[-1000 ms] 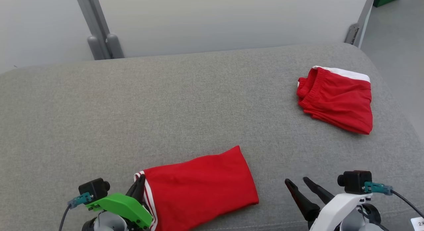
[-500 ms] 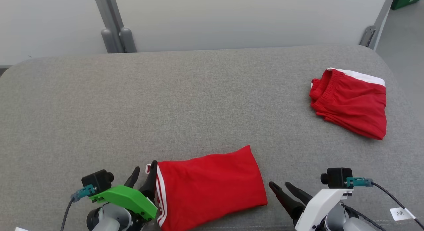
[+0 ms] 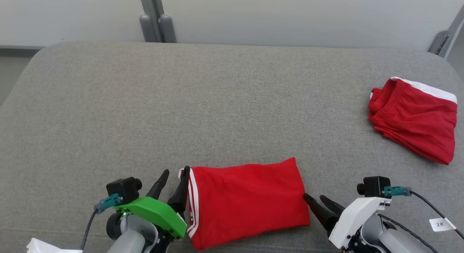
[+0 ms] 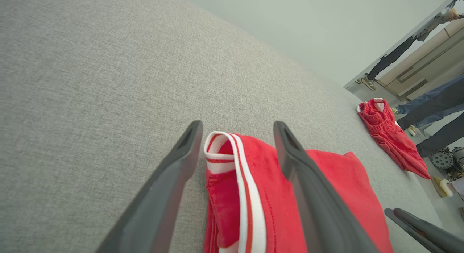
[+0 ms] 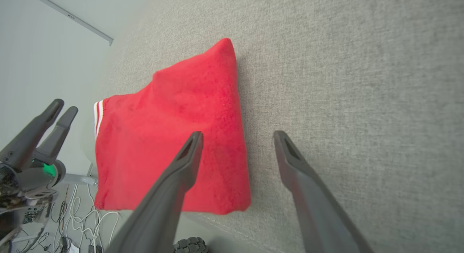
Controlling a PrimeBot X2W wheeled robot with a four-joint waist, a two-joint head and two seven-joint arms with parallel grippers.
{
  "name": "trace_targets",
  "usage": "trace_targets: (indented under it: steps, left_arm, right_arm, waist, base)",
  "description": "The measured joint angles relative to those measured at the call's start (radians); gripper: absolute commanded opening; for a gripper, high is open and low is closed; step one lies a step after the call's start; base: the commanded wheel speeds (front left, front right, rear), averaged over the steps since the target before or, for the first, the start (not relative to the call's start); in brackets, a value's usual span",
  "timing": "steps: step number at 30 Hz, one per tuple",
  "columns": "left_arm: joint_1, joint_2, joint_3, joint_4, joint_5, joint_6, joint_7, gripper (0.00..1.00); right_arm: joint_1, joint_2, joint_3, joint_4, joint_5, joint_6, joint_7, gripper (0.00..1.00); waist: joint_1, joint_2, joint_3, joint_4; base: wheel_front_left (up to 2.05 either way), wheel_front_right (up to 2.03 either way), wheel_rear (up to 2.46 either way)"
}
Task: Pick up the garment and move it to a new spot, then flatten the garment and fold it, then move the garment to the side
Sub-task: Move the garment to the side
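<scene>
In the head view, a folded red garment (image 3: pixel 246 200) is seen lying flat at 6 o'clock on the grey worktop (image 3: pixel 217 100), close to its near edge. Its white-striped hem (image 3: pixel 191 202) is turned toward 9 o'clock. A second red garment (image 3: pixel 413 120), with a white band, is bunched at about 3 o'clock, well apart from the first.

The left tool (image 3: pixel 176 170) is placed at 9 o'clock of the garment, just beside the hem. The right tool (image 3: pixel 314 197) is placed at 3 o'clock of it, with one fingertip at the cloth's edge.

What the head view leaves unclear is settled by the left wrist view. There the left tool is shown released, its fingers spread wide. The hem's upturned corner rises between them, and one finger lies over the red cloth. The legs of people (image 4: pixel 431 111) are also seen there, beyond the far end of the worktop.

In the right wrist view the right tool is likewise shown released. One finger is seen over the garment's edge and the other over bare worktop. Whether the cloth is touched cannot be told. Cables (image 5: pixel 90 224) on the floor below the worktop's edge are shown there as well.
</scene>
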Motion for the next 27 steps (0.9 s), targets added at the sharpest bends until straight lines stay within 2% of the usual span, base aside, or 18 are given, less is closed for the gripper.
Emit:
trace_targets:
  steps: [6, 18, 27]
  left_arm:
    - [-0.001, 0.005, -0.006, -0.053, 0.078, 0.002, -0.011, 1.00]
    - [0.099, 0.040, 0.042, -0.188, 0.185, 0.087, -0.015, 1.00]
    - [0.206, 0.042, 0.097, -0.264, 0.211, 0.119, -0.015, 1.00]
  right_arm:
    - [-0.011, 0.007, -0.011, 0.057, 0.014, 0.026, -0.001, 1.00]
    - [-0.024, 0.038, -0.039, 0.146, 0.063, 0.062, -0.028, 1.00]
    - [-0.056, 0.058, -0.033, 0.190, 0.069, 0.084, -0.036, 1.00]
  waist:
    - [0.0000, 0.0000, 0.015, 0.043]
    - [0.0000, 0.0000, 0.017, 0.127]
    - [0.0000, 0.0000, 0.010, 0.188]
  base:
    - [0.00, 0.00, 0.00]
    - [0.00, 0.00, 0.00]
    - [0.00, 0.00, 0.00]
